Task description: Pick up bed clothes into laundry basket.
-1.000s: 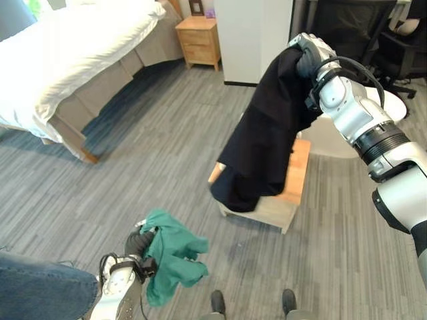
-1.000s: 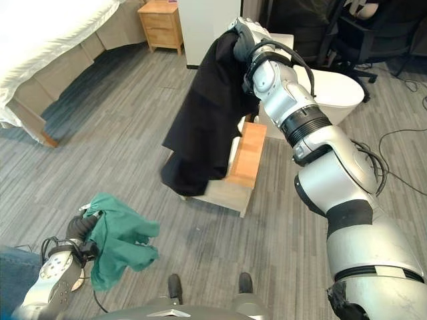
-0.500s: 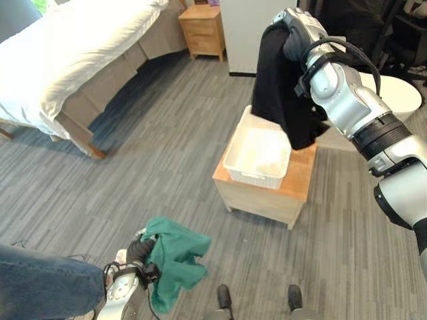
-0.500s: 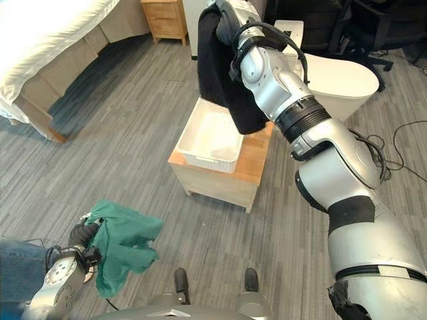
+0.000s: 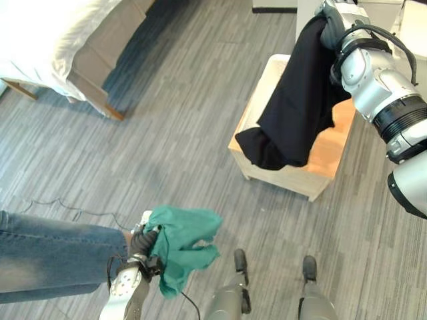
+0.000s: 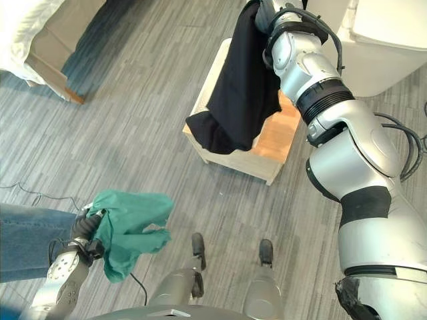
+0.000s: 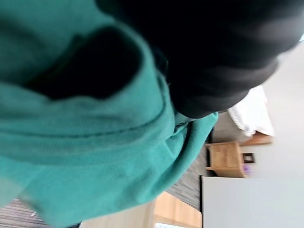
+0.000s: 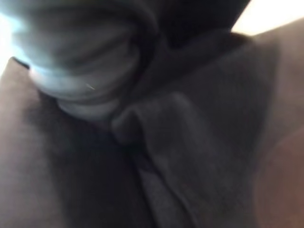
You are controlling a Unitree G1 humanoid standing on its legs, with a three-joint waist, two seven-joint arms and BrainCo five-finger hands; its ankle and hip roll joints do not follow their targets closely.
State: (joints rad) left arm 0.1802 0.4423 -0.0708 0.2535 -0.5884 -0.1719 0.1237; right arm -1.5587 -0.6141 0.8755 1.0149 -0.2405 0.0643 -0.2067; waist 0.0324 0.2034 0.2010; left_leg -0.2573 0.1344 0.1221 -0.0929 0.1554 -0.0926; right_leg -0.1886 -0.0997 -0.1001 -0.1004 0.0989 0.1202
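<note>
Draping from right hand [image 5: 331,20], black garment [image 5: 293,107] hangs over wooden table [image 5: 319,167], hiding basket beneath. Right fingers buried in cloth, closed on it. Well above floor, left hand [image 6: 85,230] clenched around green garment [image 6: 127,227]. Bed [image 5: 47,40] cut off at corner. No legible writing.

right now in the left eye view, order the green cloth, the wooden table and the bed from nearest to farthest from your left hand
1. green cloth: held in the left hand, low in the view.
2. wooden table: ahead and to the right, under the black garment.
3. bed: farthest, at the upper left.
</note>
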